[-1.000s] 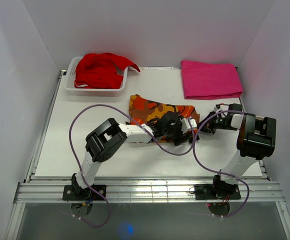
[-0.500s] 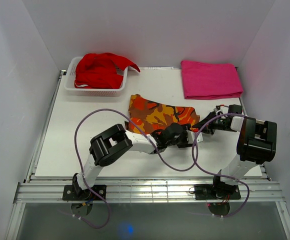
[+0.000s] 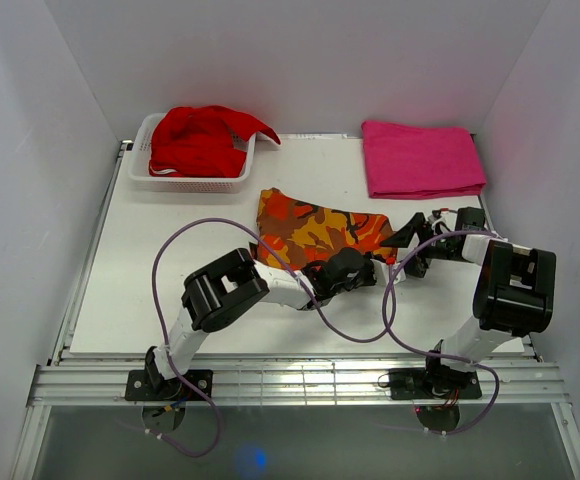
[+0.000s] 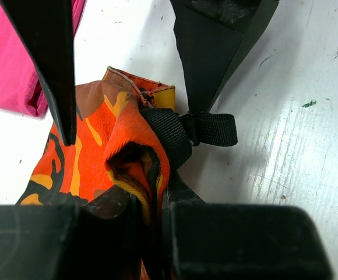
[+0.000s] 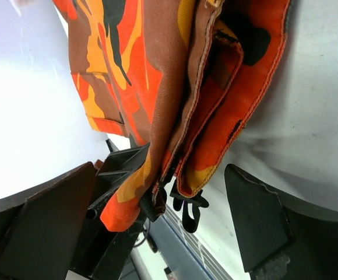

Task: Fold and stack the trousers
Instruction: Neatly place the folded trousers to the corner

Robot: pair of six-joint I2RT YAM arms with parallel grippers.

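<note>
One basket (image 3: pixel 192 182) at the far-left corner of the desk (image 3: pixel 170 260) holds a red garment (image 3: pixel 200 140). The trousers (image 3: pixel 310 228) lie mid-desk. The left claw (image 4: pixel 151 213) is closed, pinching their edge. The right claw (image 5: pixel 160 175) is wide open astride it, gripping nothing.

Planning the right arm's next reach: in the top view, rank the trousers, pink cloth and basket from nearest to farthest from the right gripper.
From the right gripper:
1. Trousers, right beside it on its left.
2. Pink cloth, beyond it at the back right.
3. Basket, far off at the back left.
</note>
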